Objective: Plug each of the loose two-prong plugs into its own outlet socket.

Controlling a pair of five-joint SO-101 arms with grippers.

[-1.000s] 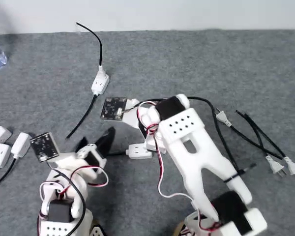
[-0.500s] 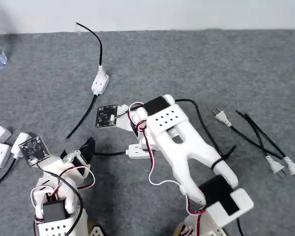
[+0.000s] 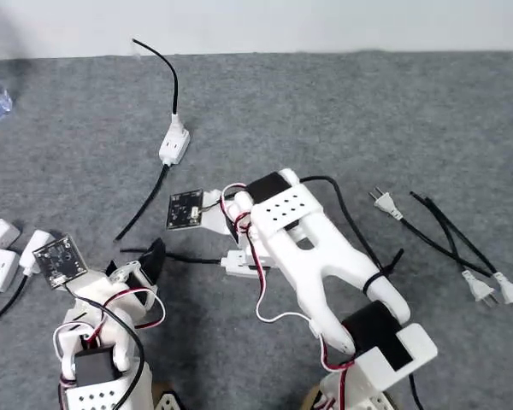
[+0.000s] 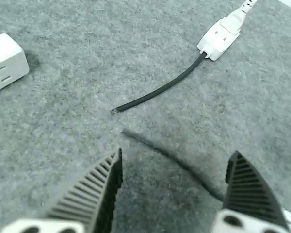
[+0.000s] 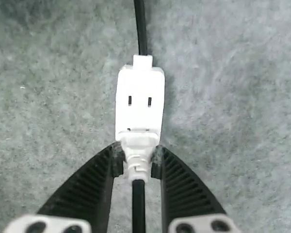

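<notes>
My right gripper (image 5: 136,158) bends low, pinching one plug (image 5: 136,143) at a socket (image 5: 139,104); my left gripper (image 4: 172,177) gapes. Three plugs (image 3: 385,203) lie loose.

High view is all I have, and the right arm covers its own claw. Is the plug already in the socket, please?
Observer: The right claw is shut on the white plug, which sits flush against the outlet socket's end; no prongs show.
Operator: Does the left claw hold anything?
Observer: No, the left claw is open above the carpet, with a thin black cable lying below it.
</notes>
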